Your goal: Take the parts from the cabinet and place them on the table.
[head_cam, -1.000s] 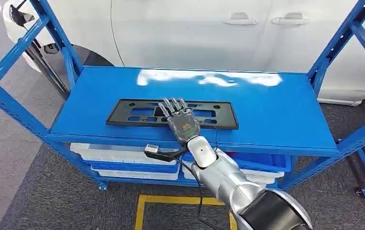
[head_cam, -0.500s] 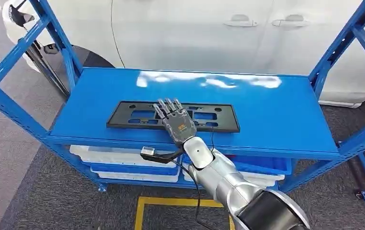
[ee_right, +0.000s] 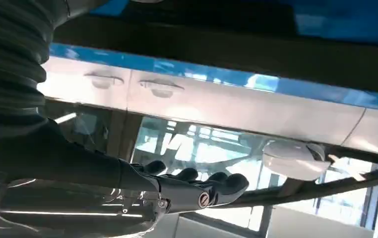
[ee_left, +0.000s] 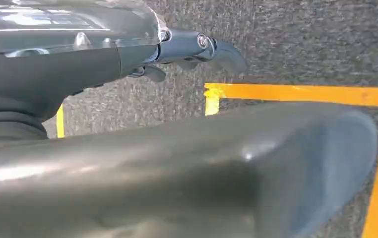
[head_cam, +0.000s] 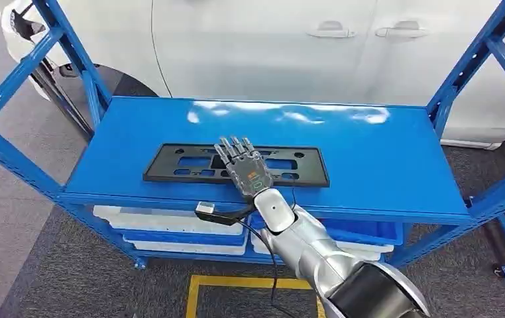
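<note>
A long black plastic frame part [head_cam: 183, 162] with several cut-outs lies flat near the front of the blue shelf top [head_cam: 369, 152]. My right hand [head_cam: 244, 167] reaches over its middle with the fingers stretched out and apart, holding nothing. In the right wrist view the right hand [ee_right: 197, 191] is extended with a gap between it and the black part [ee_right: 217, 29]. My left hand [ee_left: 187, 49] hangs over the grey carpet, its fingers loosely extended and empty.
Blue rack uprights [head_cam: 11, 142] [head_cam: 475, 59] flank the shelf. White bins [head_cam: 164, 222] and blue bins [head_cam: 362, 228] sit on the level below. A white car [head_cam: 270, 46] stands right behind the rack. Yellow tape [head_cam: 236, 283] marks the carpet in front.
The whole picture has shifted slightly. My right hand stays spread over the middle of the black part, which has not visibly moved on the shelf.
</note>
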Controlling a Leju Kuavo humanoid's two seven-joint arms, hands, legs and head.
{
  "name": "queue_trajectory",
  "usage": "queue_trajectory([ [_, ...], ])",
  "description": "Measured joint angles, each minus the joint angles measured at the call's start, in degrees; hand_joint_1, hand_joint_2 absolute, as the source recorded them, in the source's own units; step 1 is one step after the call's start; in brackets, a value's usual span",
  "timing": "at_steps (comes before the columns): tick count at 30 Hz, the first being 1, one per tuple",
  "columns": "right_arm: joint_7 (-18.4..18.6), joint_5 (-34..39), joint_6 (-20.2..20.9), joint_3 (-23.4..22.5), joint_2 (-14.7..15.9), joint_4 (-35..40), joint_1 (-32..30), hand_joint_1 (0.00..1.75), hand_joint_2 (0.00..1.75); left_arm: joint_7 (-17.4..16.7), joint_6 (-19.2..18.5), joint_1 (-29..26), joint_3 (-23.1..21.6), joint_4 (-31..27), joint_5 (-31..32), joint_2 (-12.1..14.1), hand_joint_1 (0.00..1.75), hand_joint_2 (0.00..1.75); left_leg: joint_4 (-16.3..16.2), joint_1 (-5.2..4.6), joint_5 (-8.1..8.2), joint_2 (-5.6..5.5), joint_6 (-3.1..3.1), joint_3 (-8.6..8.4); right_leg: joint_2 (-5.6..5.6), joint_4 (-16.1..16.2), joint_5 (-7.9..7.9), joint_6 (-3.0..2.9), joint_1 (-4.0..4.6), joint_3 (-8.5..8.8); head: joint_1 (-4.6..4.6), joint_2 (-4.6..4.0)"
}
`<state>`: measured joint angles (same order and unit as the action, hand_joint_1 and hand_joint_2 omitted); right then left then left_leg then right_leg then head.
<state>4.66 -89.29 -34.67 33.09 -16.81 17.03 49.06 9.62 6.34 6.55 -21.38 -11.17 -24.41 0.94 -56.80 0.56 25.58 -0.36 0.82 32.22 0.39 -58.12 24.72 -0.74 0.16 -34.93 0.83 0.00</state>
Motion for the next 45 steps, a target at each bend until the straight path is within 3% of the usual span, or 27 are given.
queue_trajectory([
  [3, 0.00, 0.00, -0.02, 0.08, -0.24, 0.00, 0.18, 0.00, 1.75, 0.09, 0.00, 0.07, -0.02, 0.00, 0.02, -0.15, 0.00, 0.00, -2.52, 0.12, 1.94, 0.06, 0.89, 0.79, -0.11, 0.53, 0.04, -0.96, -0.52, 0.67, -0.02, 0.00],
  [5, -0.04, 0.00, 0.00, 0.17, -0.48, 0.00, 0.15, 0.00, 1.75, 0.13, 0.02, 0.11, 0.00, 0.00, 0.02, -0.07, 0.00, 0.00, -12.22, 0.22, 6.38, 0.07, 1.31, 5.66, -0.18, 0.52, 0.22, -1.28, -0.37, 0.76, -0.02, 0.00],
  [7, -0.20, 0.00, 0.00, 0.22, -0.50, 0.00, -0.06, 0.00, 1.75, 0.24, 0.02, -0.08, 0.02, 0.00, -0.06, -0.07, 0.00, 0.00, -19.30, 0.20, 7.95, 0.07, 1.42, 9.83, -0.16, 0.48, 0.38, -1.42, -0.19, 0.85, -0.02, 0.00],
  [8, -0.24, 0.00, 0.00, 0.26, -0.50, 0.00, -0.10, 0.00, 1.75, 0.28, 0.04, -0.16, 0.06, 0.00, -0.09, -0.04, 0.00, 0.00, -18.28, 0.20, 6.29, 0.06, 1.26, 9.83, -0.11, 0.48, 0.51, -1.42, -0.15, 1.04, -0.02, 0.00],
  [9, -0.28, 0.00, 0.00, 0.30, -0.59, 0.00, -0.07, 0.00, 1.75, 0.35, 0.04, -0.15, 0.11, 0.00, -0.09, -0.02, 0.00, 0.00, -14.78, 0.18, 3.71, 0.07, 1.01, 8.38, -0.04, 0.48, 0.66, -1.37, -0.09, 1.33, 0.00, 0.00],
  [11, -0.42, 0.00, 0.00, 0.33, -0.96, 0.00, 0.01, 0.00, 1.75, 0.44, 0.02, -0.06, 0.15, 0.00, -0.09, 0.13, 0.00, 0.00, -3.94, 0.10, -2.17, 0.07, 0.17, 3.46, 0.01, 0.48, 1.12, -1.19, 0.03, 2.13, -0.02, 0.00],
  [12, -0.46, 0.02, 0.00, 0.37, -1.07, 0.00, 0.05, 0.00, 1.75, 0.48, 0.02, -0.02, 0.15, 0.00, -0.09, 0.29, 0.00, 0.00, -1.61, -0.29, -1.74, 0.04, -0.40, 2.11, 0.01, 0.51, 1.30, -0.95, 0.23, 2.23, -0.02, 0.00],
  [15, -0.52, 0.02, 0.05, 0.42, -1.16, 0.00, 0.06, 0.00, 1.75, 0.57, 0.02, 0.33, 0.15, 0.00, 0.04, 0.37, 0.00, 0.00, -0.68, -0.58, -1.43, 0.00, -0.91, 2.05, -0.07, 0.52, 1.34, -0.01, 0.17, 1.90, 0.00, 0.00],
  [18, -0.55, 0.02, 0.20, 0.44, -1.31, 0.07, 0.25, 0.00, 1.75, 0.55, 0.00, 0.28, 0.15, 0.00, 0.20, 0.17, 0.00, 0.00, 0.51, 0.08, -1.83, 0.08, -1.76, 1.24, -0.07, -1.27, 2.88, 1.01, 0.29, 1.54, -0.02, 0.00],
  [21, -0.55, 0.00, 0.90, 0.46, -1.23, -0.04, -0.01, 0.00, 1.75, 0.39, -0.22, 0.40, 0.15, 0.00, 0.46, 0.17, 0.00, 0.00, 0.46, -0.02, -1.67, 0.10, -2.23, 1.20, -0.08, -14.40, 8.69, 1.55, -0.11, -5.36, -0.02, 0.00],
  [22, -0.55, 0.00, 0.94, 0.46, -1.18, -0.13, -0.18, 0.00, 1.75, 0.29, -0.28, 0.34, 0.15, 0.00, 0.48, 0.17, 0.00, 0.00, 0.40, -0.03, -1.57, 0.09, -2.26, 1.20, -0.09, -17.71, 9.30, 1.66, -0.18, -7.40, -0.02, 0.00],
  [23, -0.52, 0.00, 1.14, 0.46, -1.16, -0.20, -0.28, 0.00, 1.75, 0.22, -0.35, 0.31, 0.15, 0.00, 0.50, 0.15, 0.00, 0.00, 0.29, -0.03, -1.45, 0.07, -2.27, 1.13, -0.09, -17.95, 8.35, 1.69, -0.27, -8.01, -0.02, 0.00],
  [24, -0.48, 0.00, 1.36, 0.48, -1.16, -0.24, -0.29, 0.00, 1.75, 0.17, -0.44, 0.31, 0.15, 0.00, 0.55, 0.11, 0.00, 0.00, 0.17, -0.03, -1.27, 0.00, -2.19, 1.00, -0.09, -15.26, 6.01, 1.64, -0.34, -7.10, -0.02, 0.00],
  [26, -0.37, 0.00, 1.71, 0.48, -1.16, -0.24, -0.20, 0.00, 1.75, 0.07, -0.50, 0.37, 0.15, 0.00, 0.57, 0.02, 0.00, 0.00, -0.03, -0.07, -0.77, -0.08, -1.94, 0.40, -0.11, -4.82, 0.30, 1.16, -0.33, -2.30, -0.02, 0.00],
  [27, -0.35, 0.00, 1.73, 0.50, -1.16, -0.24, -0.15, 0.00, 1.75, 0.07, -0.52, 0.37, 0.15, 0.00, 0.59, -0.13, 0.00, 0.00, -0.06, -0.08, -0.52, -0.10, -1.79, 0.26, -0.13, -0.47, -1.12, 0.69, -0.20, -0.38, -0.02, 0.00],
  [28, -0.35, 0.00, 1.73, 0.50, -1.16, -0.24, -0.08, 0.00, 1.75, 0.07, -0.52, 0.49, 0.15, 0.00, 0.59, -0.15, 0.00, 0.00, -0.44, -0.56, -0.26, -0.11, -1.39, 0.42, -0.22, 0.52, -0.56, 0.53, 0.06, 0.05, -0.02, 0.00],
  [31, -0.33, 0.00, 1.73, 0.50, -1.14, -0.24, -0.08, 0.00, 1.75, 0.04, -0.55, 0.44, 0.15, 0.00, 0.59, -0.18, 0.00, 0.00, -0.01, -0.19, -0.14, -0.02, -0.56, 0.24, -0.01, 0.53, -0.50, -0.17, 0.30, -0.08, -0.02, 0.00],
  [33, -0.33, 0.00, 1.75, 0.52, -1.24, -0.15, -0.07, 0.00, 1.75, 0.07, -0.52, 0.55, 0.15, 0.00, 0.59, -0.11, 0.00, 0.00, -1.10, -0.18, 0.79, 0.01, 0.07, 0.34, -0.13, 1.53, -0.77, -0.65, -0.39, 0.79, -0.02, 0.00],
  [34, -0.33, -0.02, 1.79, 0.57, -1.29, -0.15, 0.02, 0.00, 1.75, 0.04, -0.52, 0.61, 0.15, 0.00, 0.61, -0.20, 0.00, 0.00, -4.15, -0.09, 2.61, 0.04, 0.41, 1.72, -0.22, 1.60, -0.67, -0.89, -0.52, 0.98, 0.00, 0.00],
  [36, -0.37, -0.02, 2.30, 0.79, -1.29, -0.20, -0.05, 0.00, 1.75, 0.00, -0.52, 0.65, 0.15, 0.00, 0.63, -0.20, 0.00, 0.00, -13.83, 0.32, 6.82, 0.04, 1.08, 6.70, -0.26, 1.56, -0.44, -1.08, -0.50, 1.12, -0.02, 0.00],
  [37, -0.37, -0.02, 2.71, 0.92, -1.29, -0.28, -0.13, 0.00, 1.75, -0.09, -0.52, 0.58, 0.15, 0.00, 0.66, -0.20, 0.00, 0.00, -17.77, 0.38, 7.88, 0.05, 1.29, 8.97, -0.24, 1.51, -0.34, -1.07, -0.50, 1.13, 0.00, 0.00],
  [38, -0.44, -0.02, 2.91, 0.98, -1.29, -0.31, -0.23, 0.00, 1.75, -0.18, -0.52, 0.52, 0.15, 0.00, 0.66, -0.20, 0.00, 0.00, -18.97, 0.49, 7.45, 0.05, 1.38, 10.01, -0.20, 1.48, -0.21, -1.03, -0.51, 1.23, 0.00, 0.00],
  [39, -0.52, -0.02, 3.02, 1.01, -1.29, -0.31, -0.30, 0.00, 1.75, -0.22, -0.52, 0.52, 0.15, 0.00, 0.68, -0.20, 0.00, 0.00, -17.06, 0.61, 5.47, 0.06, 1.44, 9.53, -0.15, 1.46, -0.03, -0.95, -0.52, 1.47, 0.00, 0.00],
  [42, -0.92, -0.02, 3.50, 1.12, -1.38, -0.31, -0.16, 0.00, 1.75, -0.24, -0.50, 0.62, 0.15, 0.00, 0.68, -0.17, 0.00, 0.00, -1.61, 0.80, -2.78, 0.29, 1.27, 2.55, -0.07, 1.18, 0.94, -0.29, -0.56, 2.54, 0.00, 0.00],
  [43, -1.07, -0.02, 3.72, 1.16, -1.44, -0.31, -0.10, 0.00, 1.75, -0.28, -0.50, 0.66, 0.15, 0.00, 0.68, -0.20, 0.00, 0.00, -0.72, 0.47, -1.57, 0.22, 0.98, 1.79, -0.04, 0.98, 1.15, 0.04, -0.15, 2.53, 0.00, 0.00],
  [44, -1.14, -0.02, 3.78, 1.22, -1.46, -0.31, -0.07, 0.00, 1.75, -0.28, -0.52, 0.80, 0.15, 0.00, 0.68, -0.22, 0.00, 0.00, -0.50, 0.36, -1.70, 0.07, 0.18, 1.85, 0.07, 0.98, 1.09, 0.35, -0.14, 2.34, 0.00, 0.00],
  [45, -1.18, -0.02, 3.78, 1.29, -1.46, -0.31, -0.10, 0.00, 1.75, -0.28, -0.52, 0.82, 0.15, 0.00, 0.68, -0.22, 0.00, 0.00, -0.53, 0.28, -1.62, 0.03, -0.06, 1.98, 0.05, 1.03, 1.15, 0.57, -0.20, 2.36, -0.02, 0.00],
])
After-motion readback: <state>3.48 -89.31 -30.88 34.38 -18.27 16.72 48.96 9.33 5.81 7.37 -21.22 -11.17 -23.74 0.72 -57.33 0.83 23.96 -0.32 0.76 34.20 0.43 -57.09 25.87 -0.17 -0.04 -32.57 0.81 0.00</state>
